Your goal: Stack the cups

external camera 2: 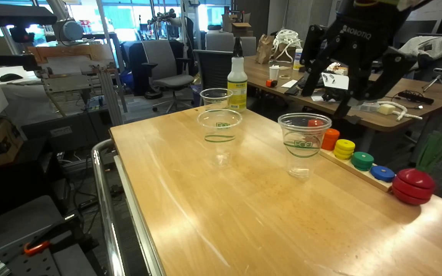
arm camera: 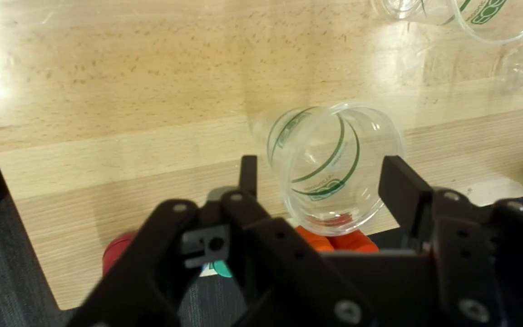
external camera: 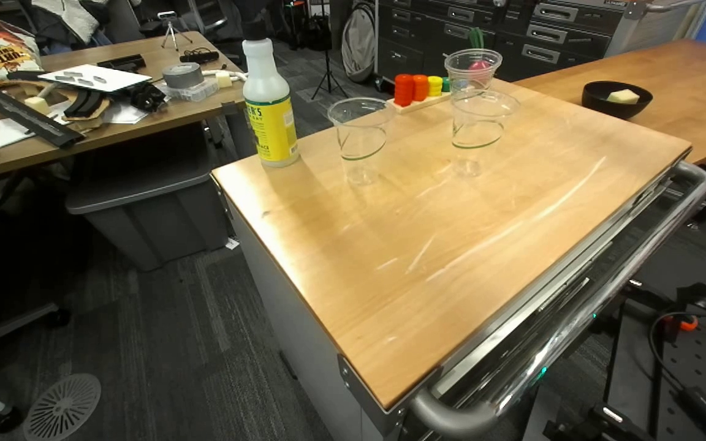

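Observation:
Four clear plastic cups stand upright in three places on the wooden cart top. Two, nested together, are beside the colored toy, in both exterior views (external camera: 472, 68) (external camera 2: 303, 147). Another is nearer the handle side, in both exterior views (external camera: 478, 131) (external camera 2: 220, 136). The fourth is by the spray bottle, in both exterior views (external camera: 362, 147) (external camera 2: 216, 99). My gripper (external camera 2: 324, 100) is open and empty, raised above the table near the toy-side cups. In the wrist view the gripper (arm camera: 320, 175) has those cups (arm camera: 329, 154) below, framed between its fingers. Another cup (arm camera: 497, 16) is partly cut off at upper right.
A white-and-yellow spray bottle (external camera: 272, 116) (external camera 2: 237, 86) stands near a corner. A wooden toy with colored discs (external camera 2: 362, 161) and a red toy vegetable with green top (external camera 2: 413, 186) line the table edge. A metal handle (external camera: 561, 343) runs along the opposite edge.

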`<state>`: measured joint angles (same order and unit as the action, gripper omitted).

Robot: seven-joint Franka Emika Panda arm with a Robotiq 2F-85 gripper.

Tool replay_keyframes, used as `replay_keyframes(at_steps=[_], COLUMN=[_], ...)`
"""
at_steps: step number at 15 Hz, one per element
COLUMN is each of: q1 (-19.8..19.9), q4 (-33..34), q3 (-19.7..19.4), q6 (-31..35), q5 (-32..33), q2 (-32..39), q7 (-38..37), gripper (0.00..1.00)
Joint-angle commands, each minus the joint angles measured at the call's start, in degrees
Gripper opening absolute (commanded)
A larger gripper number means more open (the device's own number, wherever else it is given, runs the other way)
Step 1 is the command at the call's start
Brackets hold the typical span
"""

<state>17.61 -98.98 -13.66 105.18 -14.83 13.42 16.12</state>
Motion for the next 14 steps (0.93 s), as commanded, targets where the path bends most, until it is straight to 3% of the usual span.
replay_keyframes(at_steps=[1, 14], q1=[0.92, 1.85], q4=[3.18, 10.26], q3=[0.12, 0.71], q6=[-1.22, -4.06], q5=[0.81, 2.06], q2=[2.00, 9.77], q7=[-1.17, -3.65], gripper=[1.00, 1.00])
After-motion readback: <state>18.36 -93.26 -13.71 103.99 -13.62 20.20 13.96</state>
